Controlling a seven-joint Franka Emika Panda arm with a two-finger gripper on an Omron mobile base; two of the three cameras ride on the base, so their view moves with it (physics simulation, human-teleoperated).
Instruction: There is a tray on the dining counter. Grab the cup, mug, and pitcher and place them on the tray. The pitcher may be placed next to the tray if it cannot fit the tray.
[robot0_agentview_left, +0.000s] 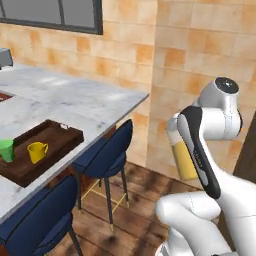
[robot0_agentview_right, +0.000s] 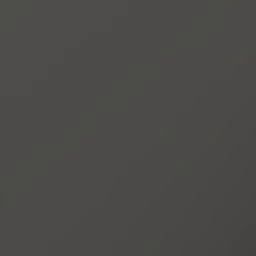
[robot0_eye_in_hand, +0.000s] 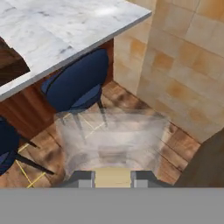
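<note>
In the hand view the gripper (robot0_eye_in_hand: 113, 178) is closed on the pitcher (robot0_eye_in_hand: 111, 140), its glass wall rising between the two fingertips (robot0_eye_in_hand: 83, 178). From the left base view the pitcher (robot0_agentview_left: 181, 157) is tilted, long axis leaning from upper left to lower right, orange liquid in its lower half, held beside the arm above the wooden floor. Farther out at nine o'clock, the tray (robot0_agentview_left: 47, 150) lies on the dining counter (robot0_agentview_left: 75, 102), long axis running toward one o'clock, carrying the mug (robot0_agentview_left: 36, 151) and the cup (robot0_agentview_left: 6, 150).
</note>
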